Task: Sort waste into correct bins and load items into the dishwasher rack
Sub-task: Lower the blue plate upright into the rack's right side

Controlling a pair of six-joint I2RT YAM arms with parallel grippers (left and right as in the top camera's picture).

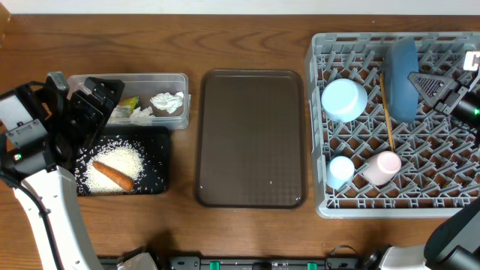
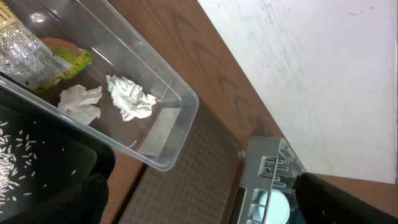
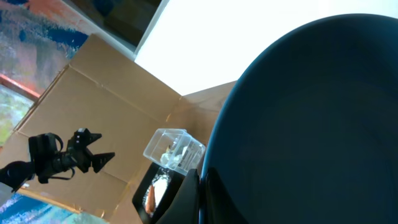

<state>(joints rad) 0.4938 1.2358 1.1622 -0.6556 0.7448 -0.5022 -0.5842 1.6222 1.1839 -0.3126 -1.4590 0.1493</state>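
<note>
Near left, found loose white rice grains (image 1: 124, 156) and an orange sausage-like stick (image 1: 112, 175) lying in the black tray (image 1: 157, 146). Near right, saw small light-blue cup (image 1: 340, 171) and pinkish-white cup (image 1: 382, 166) in the dishwasher rack (image 1: 442, 187). Farther left, noted left gripper (image 1: 99, 103) spread wide and empty over the clear tub (image 1: 180, 79), with crumpled napkin (image 1: 166, 102) and yellow-green wrapper (image 1: 127, 103) inside. Far right, spotted pale-blue bowl (image 1: 344, 99), chopsticks (image 1: 386, 112) and upright dark-blue plate (image 1: 402, 79) racked, with right gripper (image 1: 414, 78) closed tight at the plate's edge.

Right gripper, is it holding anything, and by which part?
The right gripper is shut, with its tips at the rim of the upright plate. Whether it actually pinches that rim cannot be told.
</note>
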